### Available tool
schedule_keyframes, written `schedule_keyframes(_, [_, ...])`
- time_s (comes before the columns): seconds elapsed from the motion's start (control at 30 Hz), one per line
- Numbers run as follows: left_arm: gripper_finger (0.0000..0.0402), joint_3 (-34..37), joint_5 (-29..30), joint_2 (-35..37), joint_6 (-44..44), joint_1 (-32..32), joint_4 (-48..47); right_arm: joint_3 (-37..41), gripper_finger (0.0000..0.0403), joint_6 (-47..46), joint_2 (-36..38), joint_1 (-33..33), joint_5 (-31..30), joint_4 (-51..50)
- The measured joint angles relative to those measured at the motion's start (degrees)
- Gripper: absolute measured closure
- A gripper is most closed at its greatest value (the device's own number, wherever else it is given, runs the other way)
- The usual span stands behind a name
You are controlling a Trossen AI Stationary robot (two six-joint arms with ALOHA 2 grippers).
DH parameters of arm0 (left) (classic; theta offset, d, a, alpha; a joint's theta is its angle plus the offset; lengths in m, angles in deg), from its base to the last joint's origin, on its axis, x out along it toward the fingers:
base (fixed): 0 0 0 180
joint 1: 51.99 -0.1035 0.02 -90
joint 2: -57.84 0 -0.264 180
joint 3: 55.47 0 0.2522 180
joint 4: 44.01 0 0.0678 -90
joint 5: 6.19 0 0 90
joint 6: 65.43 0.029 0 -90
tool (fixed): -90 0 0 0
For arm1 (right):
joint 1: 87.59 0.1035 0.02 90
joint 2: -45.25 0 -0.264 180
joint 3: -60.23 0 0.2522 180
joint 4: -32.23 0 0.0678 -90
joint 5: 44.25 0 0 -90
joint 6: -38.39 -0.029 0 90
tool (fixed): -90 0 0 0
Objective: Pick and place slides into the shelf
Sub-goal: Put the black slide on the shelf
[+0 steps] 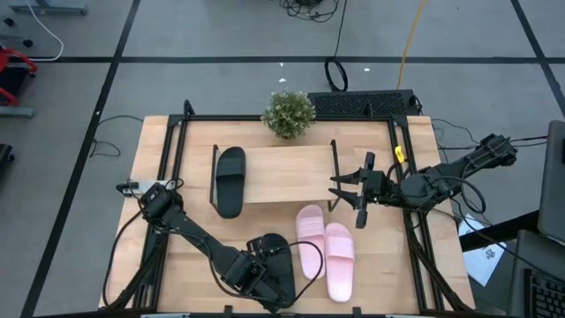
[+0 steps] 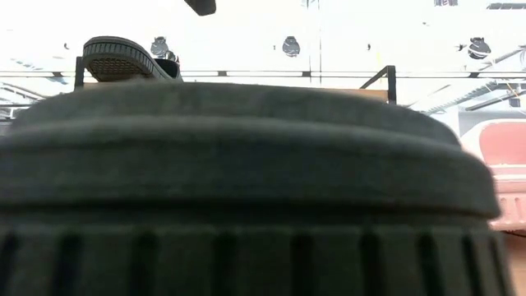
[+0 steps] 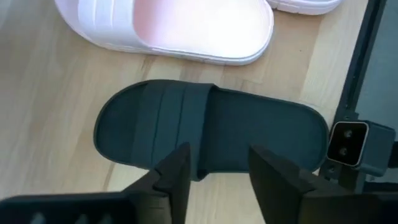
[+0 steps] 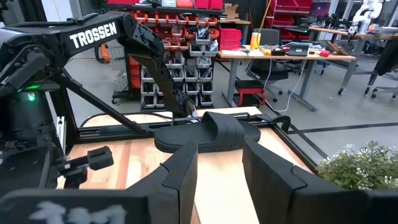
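One black slide (image 1: pixel 230 181) lies flat on the shelf (image 1: pixel 291 168), toward its left end, and also shows in the right wrist view (image 4: pixel 208 134). The second black slide (image 1: pixel 281 265) lies sole-down on the table near the near edge and fills the low view (image 2: pixel 246 189). The pink pair (image 1: pixel 325 250) lies beside it, to the right. My left gripper (image 3: pixel 217 174) is open just above this slide (image 3: pixel 211 134), its fingers over the slide's side edge by the strap. My right gripper (image 4: pixel 221 168) is open above the shelf's right end (image 1: pixel 357 190).
A small potted plant (image 1: pixel 289 113) stands at the shelf's far edge. Black frame rails (image 1: pixel 415 238) run along the table's sides. A small camera block (image 3: pixel 351 143) sits by the near edge next to the black slide. Bare wood (image 1: pixel 388 274) lies right of the pink pair.
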Motion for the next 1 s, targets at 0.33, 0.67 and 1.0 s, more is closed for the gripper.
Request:
schedule_keyframes(0.33, [0.0229,0.11,1.38,-0.55,1.73,1.15,-2.1,0.0,0.0287,1.25,0.0,0.0,0.0,0.0])
schedule_keyframes(0.67, [0.0229,0.09,3.68,-1.5,0.42,2.95,2.53,0.0,0.0287,-0.14,0.0,0.0,0.0,0.0])
schedule_keyframes(1.0, [0.0229,0.13,7.07,-4.77,-10.48,3.46,2.6,0.0,0.0287,4.73,-0.03,0.0,0.0,-1.25])
